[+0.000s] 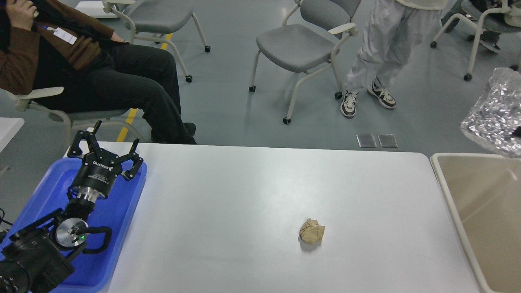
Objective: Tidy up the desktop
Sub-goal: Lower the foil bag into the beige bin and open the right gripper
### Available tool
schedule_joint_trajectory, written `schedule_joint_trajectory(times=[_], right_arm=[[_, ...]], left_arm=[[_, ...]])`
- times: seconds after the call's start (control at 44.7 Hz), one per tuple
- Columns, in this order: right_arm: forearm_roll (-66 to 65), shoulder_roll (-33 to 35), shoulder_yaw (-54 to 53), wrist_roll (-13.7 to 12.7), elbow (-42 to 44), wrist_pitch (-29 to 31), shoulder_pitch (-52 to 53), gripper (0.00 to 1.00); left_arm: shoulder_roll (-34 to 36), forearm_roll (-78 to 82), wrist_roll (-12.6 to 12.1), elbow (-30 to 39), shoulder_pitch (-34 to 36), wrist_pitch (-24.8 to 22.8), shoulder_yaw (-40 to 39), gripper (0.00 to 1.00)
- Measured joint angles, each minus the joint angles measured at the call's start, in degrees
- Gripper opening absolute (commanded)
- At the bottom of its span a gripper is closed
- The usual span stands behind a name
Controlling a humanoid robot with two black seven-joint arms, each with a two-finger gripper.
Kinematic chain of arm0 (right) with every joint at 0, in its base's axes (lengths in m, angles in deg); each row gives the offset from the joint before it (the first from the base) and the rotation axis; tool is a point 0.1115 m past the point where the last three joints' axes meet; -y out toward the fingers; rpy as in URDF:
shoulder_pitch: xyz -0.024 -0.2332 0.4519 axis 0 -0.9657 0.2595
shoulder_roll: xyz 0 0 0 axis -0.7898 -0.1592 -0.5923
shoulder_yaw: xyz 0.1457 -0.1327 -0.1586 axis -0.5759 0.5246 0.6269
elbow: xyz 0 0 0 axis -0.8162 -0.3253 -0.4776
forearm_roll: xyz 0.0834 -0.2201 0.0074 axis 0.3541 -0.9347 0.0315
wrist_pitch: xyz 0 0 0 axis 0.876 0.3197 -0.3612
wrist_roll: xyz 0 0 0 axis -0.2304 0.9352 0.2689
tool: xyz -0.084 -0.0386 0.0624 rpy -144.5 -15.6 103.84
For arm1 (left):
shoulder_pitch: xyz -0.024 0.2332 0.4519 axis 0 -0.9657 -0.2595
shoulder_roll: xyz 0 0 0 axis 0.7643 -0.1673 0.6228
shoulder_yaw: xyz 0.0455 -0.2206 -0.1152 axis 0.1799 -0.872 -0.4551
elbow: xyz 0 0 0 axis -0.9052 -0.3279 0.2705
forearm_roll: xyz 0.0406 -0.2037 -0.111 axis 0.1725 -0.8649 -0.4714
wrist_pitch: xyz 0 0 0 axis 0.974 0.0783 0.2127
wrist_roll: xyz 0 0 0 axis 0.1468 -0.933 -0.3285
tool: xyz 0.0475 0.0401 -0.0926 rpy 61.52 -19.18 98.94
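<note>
The white desktop [252, 195] carries one crumpled brown paper ball [312, 231], right of centre near the front. My left gripper [108, 140] is open and empty, held above the far end of the blue tray [122, 203] at the desktop's left edge. A crumpled silver foil bag [492, 114] hangs in the air at the right edge of the view, above the far side of the beige bin [447, 191]. Only a dark tip of my right gripper [517, 131] shows against the bag; the rest is out of view.
A seated person [101, 77] and a standing person [378, 53] are beyond the table's far edge, among several grey chairs [301, 44]. The beige bin adjoins the desktop's right edge.
</note>
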Motion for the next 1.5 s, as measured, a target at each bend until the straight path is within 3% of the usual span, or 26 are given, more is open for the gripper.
schedule_joint_trajectory(times=[0.179, 0.313, 0.402, 0.604, 0.805, 1.073, 1.498], right_arm=[[4.1, -9.0, 3.1, -0.5, 18.1, 1.1, -6.0, 0.0], [5.7, -14.8, 3.9, -3.1, 28.0, 1.4, -9.8, 0.0], [6.6, -17.5, 3.9, -6.6, 31.9, 1.2, -11.6, 0.0], [10.0, -22.6, 3.3, -18.2, 36.6, -0.7, -15.2, 0.0], [11.8, -26.5, 2.7, -25.6, 38.4, -3.1, -17.8, 0.0], [12.9, -29.8, 1.8, -29.2, 39.1, -4.6, -20.2, 0.0], [14.2, -32.4, 1.3, -30.3, 39.3, -6.0, -22.2, 0.0]], left_arm=[[0.0, 0.0, 0.0, 0.0, 0.0, 0.0, 0.0, 0.98], [0.0, 0.0, 0.0, 0.0, 0.0, 0.1, 0.0, 0.98], [0.0, 0.0, 0.0, 0.0, 0.0, 0.1, 0.0, 0.98], [0.0, 0.0, 0.0, 0.0, 0.0, 0.1, 0.0, 0.98], [0.0, 0.0, 0.0, 0.0, 0.0, 0.1, 0.0, 0.98], [0.0, 0.0, 0.0, 0.0, 0.0, 0.1, 0.0, 0.98], [0.0, 0.0, 0.0, 0.0, 0.0, 0.1, 0.0, 0.98]])
